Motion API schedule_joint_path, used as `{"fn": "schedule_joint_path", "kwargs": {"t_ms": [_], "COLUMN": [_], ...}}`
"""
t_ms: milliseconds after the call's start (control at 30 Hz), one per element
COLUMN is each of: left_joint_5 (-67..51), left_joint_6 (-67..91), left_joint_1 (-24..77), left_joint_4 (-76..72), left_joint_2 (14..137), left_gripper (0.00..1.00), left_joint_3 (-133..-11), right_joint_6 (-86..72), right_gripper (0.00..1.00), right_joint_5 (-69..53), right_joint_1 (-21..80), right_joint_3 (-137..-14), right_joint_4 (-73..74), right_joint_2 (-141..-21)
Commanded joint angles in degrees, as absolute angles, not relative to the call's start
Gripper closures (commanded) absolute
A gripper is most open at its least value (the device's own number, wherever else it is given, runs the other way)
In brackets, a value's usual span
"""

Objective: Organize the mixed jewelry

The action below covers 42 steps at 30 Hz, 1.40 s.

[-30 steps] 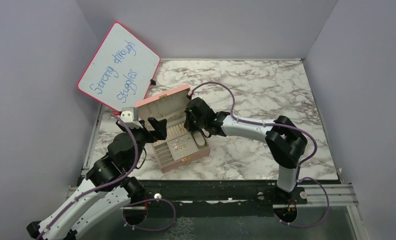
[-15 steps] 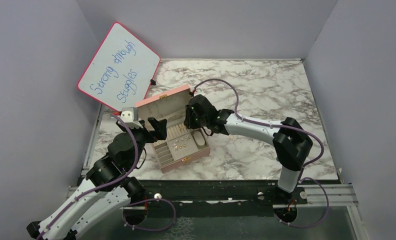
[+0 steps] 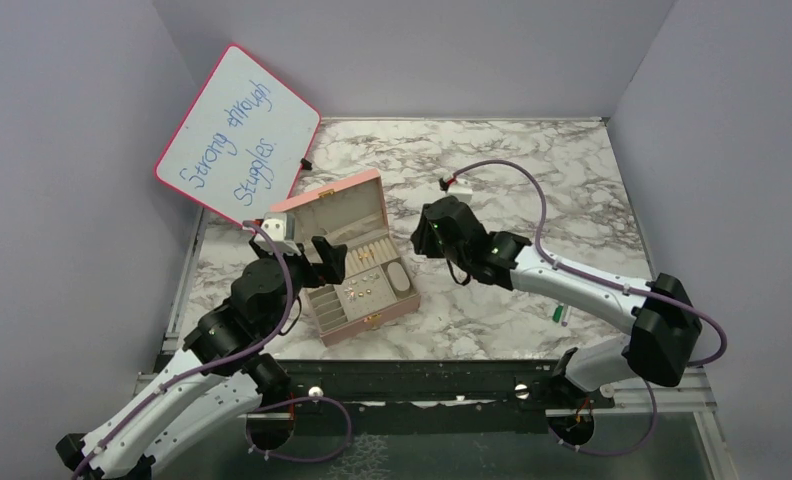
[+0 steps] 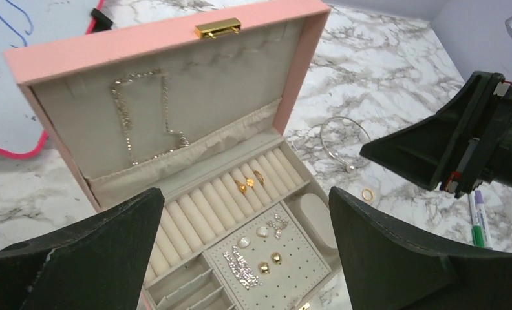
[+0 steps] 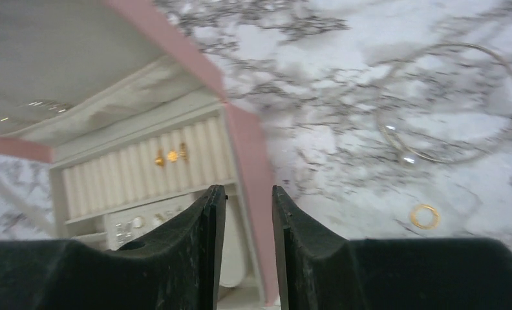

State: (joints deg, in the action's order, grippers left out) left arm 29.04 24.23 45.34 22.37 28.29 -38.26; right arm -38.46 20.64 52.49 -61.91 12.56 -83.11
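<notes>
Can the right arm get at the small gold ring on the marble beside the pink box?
Probably yes. The small gold ring lies alone on the marble tabletop, close beside the right pincer, whose jaws stand slightly apart and empty. Nothing covers it; the thin wire bangle lies apart.

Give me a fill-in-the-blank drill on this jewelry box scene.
1. The box stands ____.
2. The chain hangs inside its ____.
3. The loose ring on the table lies ____ the box.
4. The left hand and the right hand hold ____.

Missing words: open; lid; outside; nothing.
</notes>
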Motion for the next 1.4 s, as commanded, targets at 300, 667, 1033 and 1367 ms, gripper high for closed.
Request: {"fn": "schedule_joint_path", "kwargs": {"t_ms": [300,667,1033,1367], "left_joint_5": [15.1,10.6,10.3,10.4], "left_joint_6": [29.5,33.2,33.4,33.7], "left_joint_1": [45.0,45.1,45.1,45.1], "left_joint_4": [16.2,13.5,12.0,11.4], "left_joint_2": [36.0,43.4,44.6,44.3], "left_gripper": [0.01,0.02,0.03,0.04], "left_joint_3": [-37.3,-37.8,-37.6,-37.0], "right_joint_6": [-37.7,-27.3,-26.1,-24.8], "right_gripper": [0.62,0.77,0.79,0.8], "right_joint_5": [20.2,8.5,6.1,1.6], "right_joint_1": [37.3,32.2,31.9,31.9], "right_joint_3": [-51.4,-53.3,-53.5,-52.2], "right_joint_4": [21.9,20.0,20.9,21.1], "right_joint_2": [-85.1,-93.3,-92.3,-90.7]}}
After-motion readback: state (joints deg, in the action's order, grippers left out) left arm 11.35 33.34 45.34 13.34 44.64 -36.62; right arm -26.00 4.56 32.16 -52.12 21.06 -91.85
